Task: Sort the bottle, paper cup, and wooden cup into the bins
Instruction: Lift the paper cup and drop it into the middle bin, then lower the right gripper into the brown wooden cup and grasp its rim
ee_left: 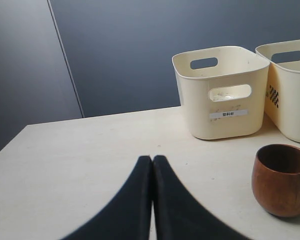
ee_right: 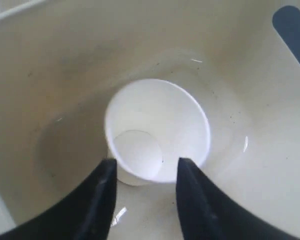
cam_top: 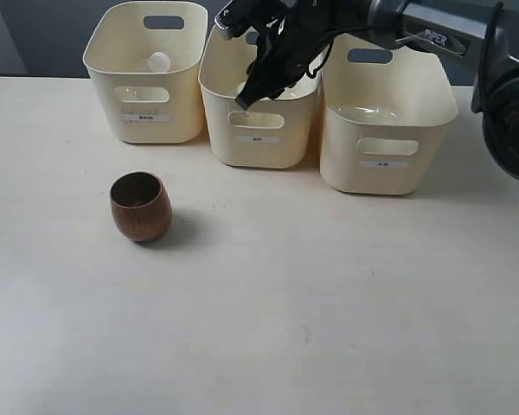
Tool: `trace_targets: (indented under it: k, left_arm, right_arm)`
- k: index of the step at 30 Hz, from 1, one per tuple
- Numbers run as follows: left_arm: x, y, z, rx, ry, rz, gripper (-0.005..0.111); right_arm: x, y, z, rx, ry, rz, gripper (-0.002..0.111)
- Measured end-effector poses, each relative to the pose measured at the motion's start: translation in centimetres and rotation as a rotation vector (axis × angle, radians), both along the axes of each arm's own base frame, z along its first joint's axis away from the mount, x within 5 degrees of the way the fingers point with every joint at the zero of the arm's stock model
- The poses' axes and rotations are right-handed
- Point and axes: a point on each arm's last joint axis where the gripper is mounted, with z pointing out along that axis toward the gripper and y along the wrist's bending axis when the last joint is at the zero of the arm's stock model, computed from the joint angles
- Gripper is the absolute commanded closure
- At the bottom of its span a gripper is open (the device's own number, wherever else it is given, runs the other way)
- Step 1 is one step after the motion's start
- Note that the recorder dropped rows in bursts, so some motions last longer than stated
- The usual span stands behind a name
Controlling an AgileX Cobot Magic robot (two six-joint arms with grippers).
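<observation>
The wooden cup stands upright on the table in front of the left bin. A white screw cap of the bottle shows inside that bin. The paper cup sits on the floor of the middle bin, mouth up. My right gripper hangs open just above it, the fingers apart and touching nothing. My left gripper is shut and empty, well above the table, with the wooden cup off to one side of it.
The right bin stands beside the middle one, and the three form a row at the table's back. The right arm reaches in from the upper right over the bins. A dark wall stands behind the table.
</observation>
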Motion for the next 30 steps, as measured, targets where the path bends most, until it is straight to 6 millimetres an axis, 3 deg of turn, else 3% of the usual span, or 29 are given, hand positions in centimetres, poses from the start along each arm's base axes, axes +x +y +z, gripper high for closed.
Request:
trace_targets:
  k: [10, 16, 20, 24, 28, 30]
  left_arm:
    - [0.0, 0.0, 0.0, 0.000, 0.000, 0.000, 0.107]
    - [0.0, 0.0, 0.0, 0.000, 0.000, 0.000, 0.107]
    - [0.0, 0.0, 0.0, 0.000, 0.000, 0.000, 0.107]
    - [0.0, 0.0, 0.0, 0.000, 0.000, 0.000, 0.107]
    - [0.0, 0.0, 0.0, 0.000, 0.000, 0.000, 0.107]
    - [0.0, 0.0, 0.0, 0.000, 0.000, 0.000, 0.107]
  right_arm:
    - [-0.1, 0.0, 0.5, 0.006, -0.001, 0.000, 0.066]
    - [-1.5, -0.4, 4.6, 0.048, 0.004, 0.008, 0.066]
    - [-4.8, 0.1, 8.0, 0.069, 0.118, 0.131, 0.066]
    - [-7.8, 1.6, 9.8, 0.076, 0.196, 0.256, 0.066]
    - [-10.6, 4.4, 10.3, 0.071, 0.230, 0.412, 0.075]
    - [-12.8, 6.9, 10.2, 0.041, 0.226, 0.528, 0.078]
